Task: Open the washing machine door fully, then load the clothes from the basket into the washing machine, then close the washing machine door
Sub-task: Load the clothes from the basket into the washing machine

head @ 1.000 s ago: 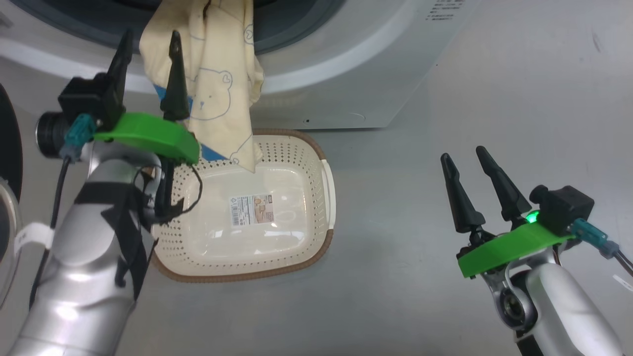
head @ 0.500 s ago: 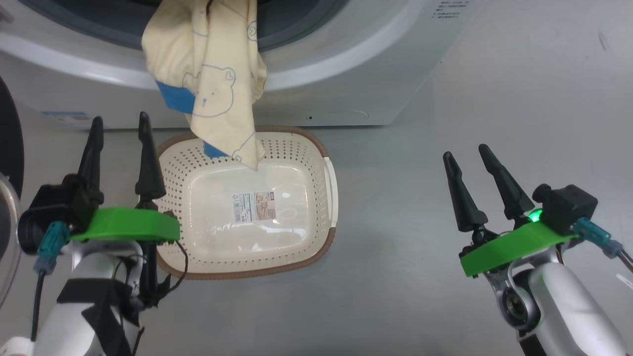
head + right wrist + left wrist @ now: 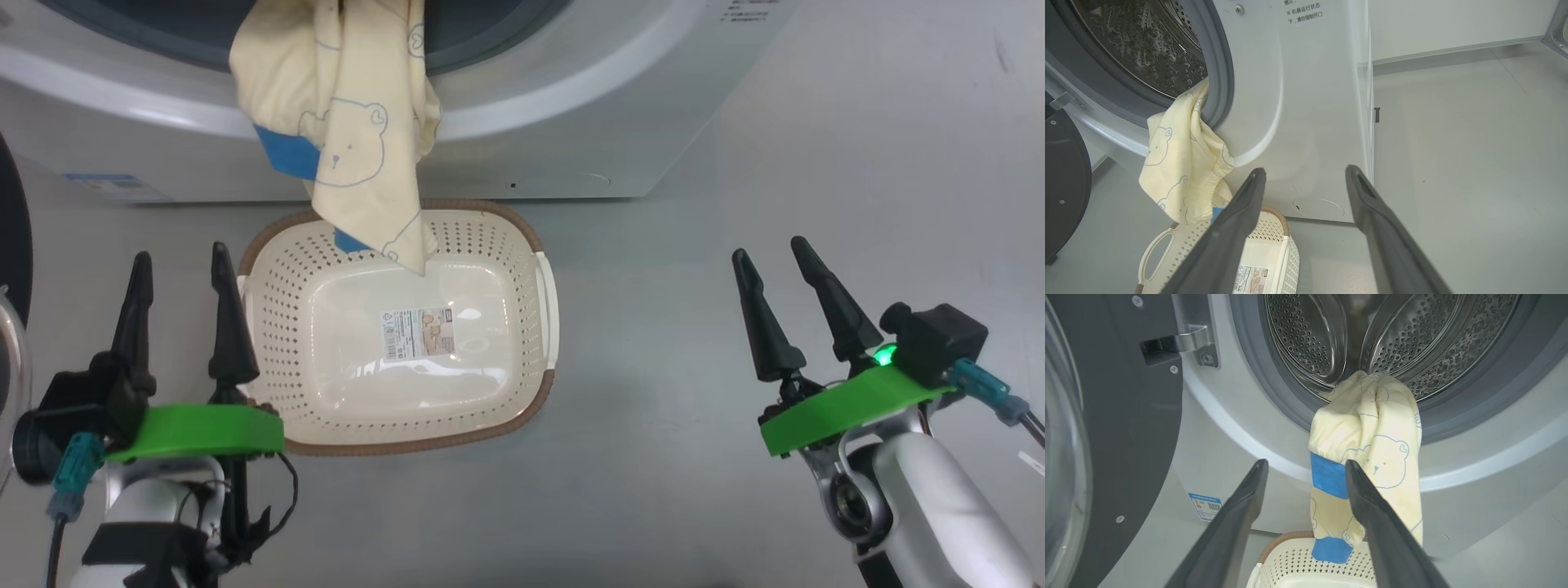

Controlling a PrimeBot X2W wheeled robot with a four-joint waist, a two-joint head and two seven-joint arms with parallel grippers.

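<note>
The pale yellow clothes [image 3: 351, 131] with bear prints and a blue patch hang out of the washing machine [image 3: 571, 114] over its grey gasket, their lower end dangling into the cream basket [image 3: 506, 408], which holds nothing else. In the left wrist view the clothes [image 3: 1372, 449] drape from the steel drum [image 3: 1306, 339], and the black-rimmed door [image 3: 1114, 416] stands swung open at the left. My left gripper [image 3: 178, 282] is open and empty, left of the basket. My right gripper [image 3: 771, 253] is open and empty, over the floor at the right.
Grey floor [image 3: 694, 490] spreads around the basket and to the right of the machine. The open door's black rim [image 3: 12, 245] stands at the far left. A blue label sticker [image 3: 114, 186] sits low on the machine's front.
My left gripper has drawn back from the hanging clothes, down and to the left of the basket. The clothes stay draped over the machine's opening. The right arm has held still.
</note>
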